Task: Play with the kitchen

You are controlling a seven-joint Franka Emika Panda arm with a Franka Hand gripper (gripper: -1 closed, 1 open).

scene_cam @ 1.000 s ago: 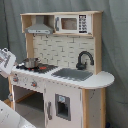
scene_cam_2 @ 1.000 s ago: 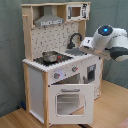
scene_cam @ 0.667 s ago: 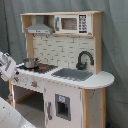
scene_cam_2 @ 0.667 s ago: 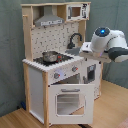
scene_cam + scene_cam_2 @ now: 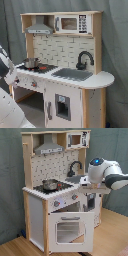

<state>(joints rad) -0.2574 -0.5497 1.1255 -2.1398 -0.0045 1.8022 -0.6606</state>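
One kitchen [image 5: 65, 75] [image 5: 55, 193], upright on a wood floor [image 5: 112, 230] before a grey curtain [image 5: 115, 45]. Up top, hood [image 5: 39, 29] beside microwave [image 5: 70, 23]. On the tabletop, a metal pot [image 5: 31, 63] [image 5: 50, 185] on the black hob, then grey sink [image 5: 72, 74] with black faucet [image 5: 84, 59]. White arm [image 5: 106, 173] close against the sink end in the second exterior view. Gripper [image 5: 14, 80] at the first exterior view's left edge, near the knobs; open or closed, cannot tell.

White and light-wood kitchen [image 5: 65, 95], black faucet [image 5: 84, 59].
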